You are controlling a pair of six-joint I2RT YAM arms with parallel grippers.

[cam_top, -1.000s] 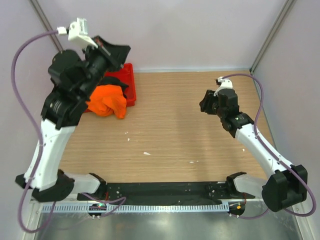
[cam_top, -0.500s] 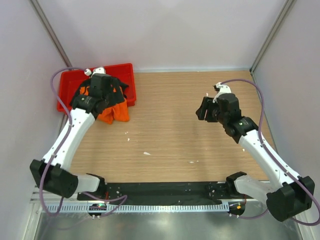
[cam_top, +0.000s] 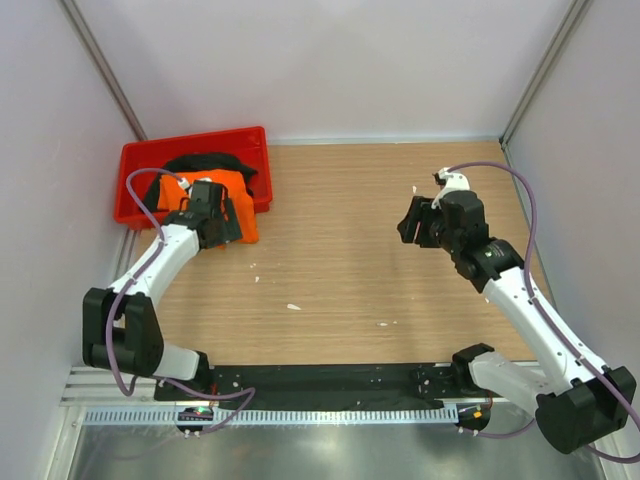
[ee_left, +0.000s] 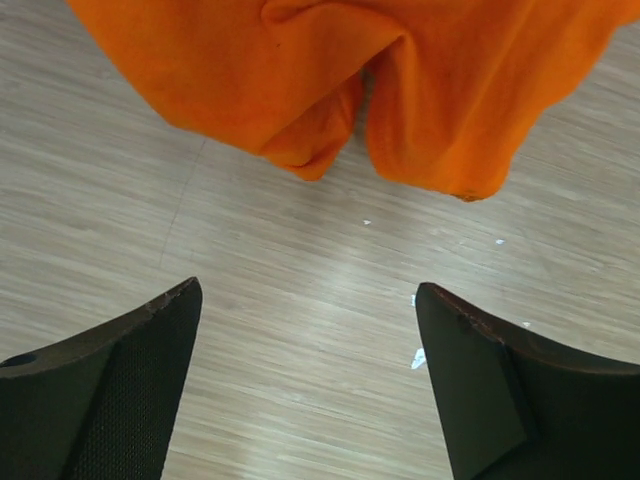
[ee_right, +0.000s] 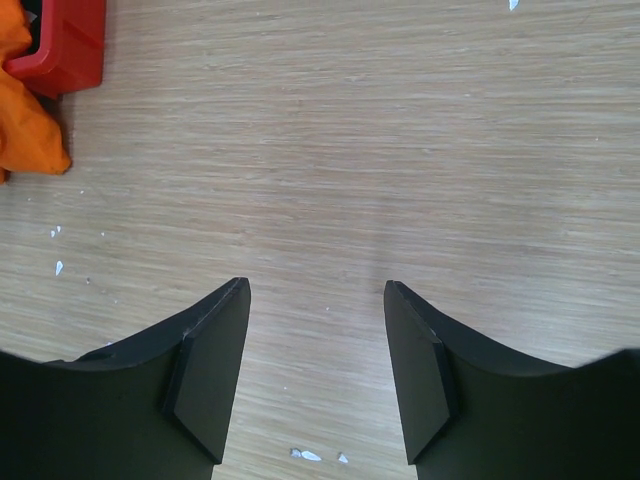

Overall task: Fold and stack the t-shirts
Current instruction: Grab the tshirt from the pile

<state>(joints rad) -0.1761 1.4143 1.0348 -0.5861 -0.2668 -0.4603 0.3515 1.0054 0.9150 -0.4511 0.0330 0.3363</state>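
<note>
Left jaws now wide apart, lowered beside released orange t-shirt (ee_left: 320, 70)

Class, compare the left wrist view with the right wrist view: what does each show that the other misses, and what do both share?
Only the left wrist view: the left tool, open. Only the right wrist view: the right tool, open, and a corner of the red bin. Both: the orange t-shirt, the wooden table and white specks on it.
</note>
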